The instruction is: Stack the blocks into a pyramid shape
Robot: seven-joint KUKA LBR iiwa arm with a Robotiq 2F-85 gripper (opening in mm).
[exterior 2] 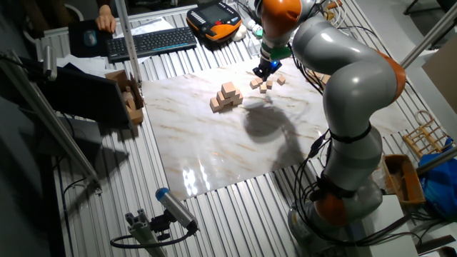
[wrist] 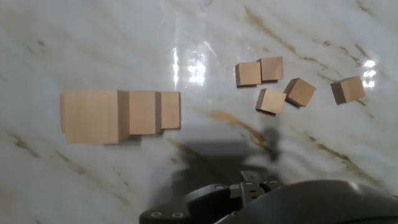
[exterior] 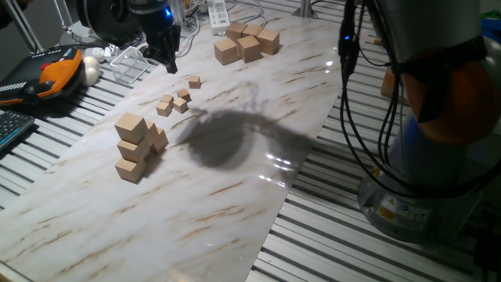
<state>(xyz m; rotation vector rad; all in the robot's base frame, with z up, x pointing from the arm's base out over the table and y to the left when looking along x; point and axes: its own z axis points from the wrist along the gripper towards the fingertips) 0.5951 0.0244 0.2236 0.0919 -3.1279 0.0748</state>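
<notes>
With the five small blocks [wrist: 272,82] lying loose and close together at the upper right of the hand view, the end effector [exterior: 167,56], which holds nothing and whose fingers I cannot tell to be open or shut, could knock neighbours askew while descending on one.

The arm [exterior 2: 350,86] is built of rounded silver-grey segments with orange bands at the joints, black cables running down past its base at the right of the frame, a yellow label low on the pedestal, and a black gripper [exterior: 166,47] with a small blue light above it.
</notes>
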